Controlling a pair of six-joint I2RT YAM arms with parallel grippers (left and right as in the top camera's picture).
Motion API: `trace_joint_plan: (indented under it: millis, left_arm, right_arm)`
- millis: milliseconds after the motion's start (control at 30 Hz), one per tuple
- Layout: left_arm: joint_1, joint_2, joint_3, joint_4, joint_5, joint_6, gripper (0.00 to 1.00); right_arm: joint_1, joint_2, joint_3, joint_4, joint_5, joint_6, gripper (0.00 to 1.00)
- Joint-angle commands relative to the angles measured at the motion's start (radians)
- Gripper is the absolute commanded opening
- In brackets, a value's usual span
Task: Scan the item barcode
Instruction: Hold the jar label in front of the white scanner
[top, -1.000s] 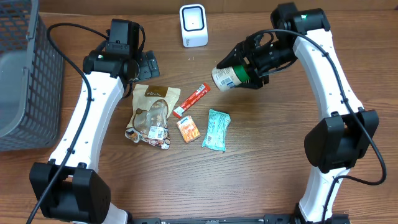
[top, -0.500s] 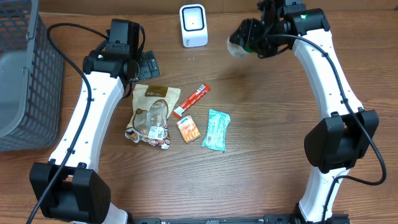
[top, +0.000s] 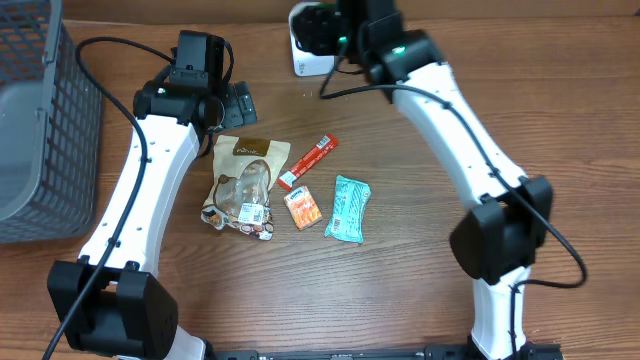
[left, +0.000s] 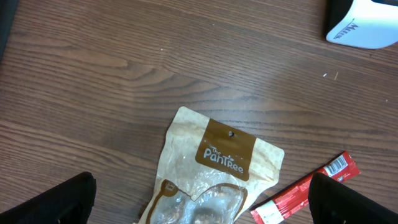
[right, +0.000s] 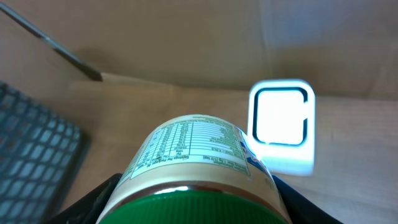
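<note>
Right gripper clamped on green-lidded round jar with cream printed label, held aloft facing white box scanner with lit window near far edge of wooden table.

We judge jar rigid, smooth, likely slippery; glass or plastic, we cannot tell. Best hold: around lid end.

Left gripper spread wide, empty, above brown snack pouch.

Room: grey mesh basket well left; open wood right.

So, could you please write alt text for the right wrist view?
A green-lidded jar, nutrition label up, is held in the right pincer and points toward a white barcode scanner with a glowing window. A grey basket shows at the left.
</note>
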Motion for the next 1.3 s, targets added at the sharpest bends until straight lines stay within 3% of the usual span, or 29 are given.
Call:
trace_joint_plan:
  millis: [0,633,933,1267]
  left_arm:
    - [-0.002,-0.001,0.013,0.001,-0.006,-0.006,1.00]
    - [-0.002,-0.001,0.013,0.001,-0.006,-0.006,1.00]
    - [-0.002,-0.001,0.013,0.001,-0.006,-0.006,1.00]
    - [-0.002,-0.001,0.013,0.001,-0.006,-0.006,1.00]
  right_arm:
    - [-0.013,0.085,0.028,0.118,0.134,-0.061,0.04]
    - [-0.040,0.343,0.028,0.776,0.148,-0.064,0.04]
    - [-0.040,0.443,0.028,0.908,0.160,-0.063,0.04]
    - [-0.040,0.480,0.028,0.908,0.183,-0.064,0.04]
